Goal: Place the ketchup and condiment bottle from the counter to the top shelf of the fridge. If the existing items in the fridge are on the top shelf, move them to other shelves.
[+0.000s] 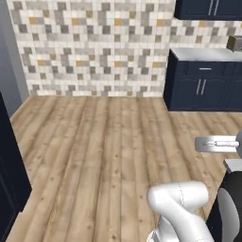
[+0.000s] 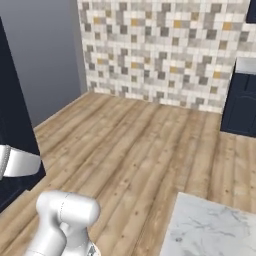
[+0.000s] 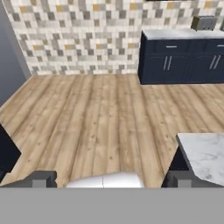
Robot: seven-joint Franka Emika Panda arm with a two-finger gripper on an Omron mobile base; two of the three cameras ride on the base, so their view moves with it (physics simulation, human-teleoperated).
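Observation:
The ketchup and the condiment bottle are out of view. In the hand view my gripper [image 3: 113, 179] is open, its two dark fingertips [image 3: 41, 178] standing wide apart at the bottom with nothing between them. It points across bare wooden floor towards the tiled wall. A tall dark front [image 1: 9, 179] stands at the left edge and shows again in the right base view [image 2: 15, 120]. I cannot tell whether it is the fridge, and no shelves show. My white arm [image 1: 179, 208] rises low in both base views.
Navy base cabinets [image 1: 203, 80] with a grey top run along the back right, and a toaster [image 3: 202, 22] stands on them. A marble counter corner [image 2: 210, 227] lies close on my right. Wooden floor [image 1: 104, 142] stretches to the tiled wall [image 1: 94, 42].

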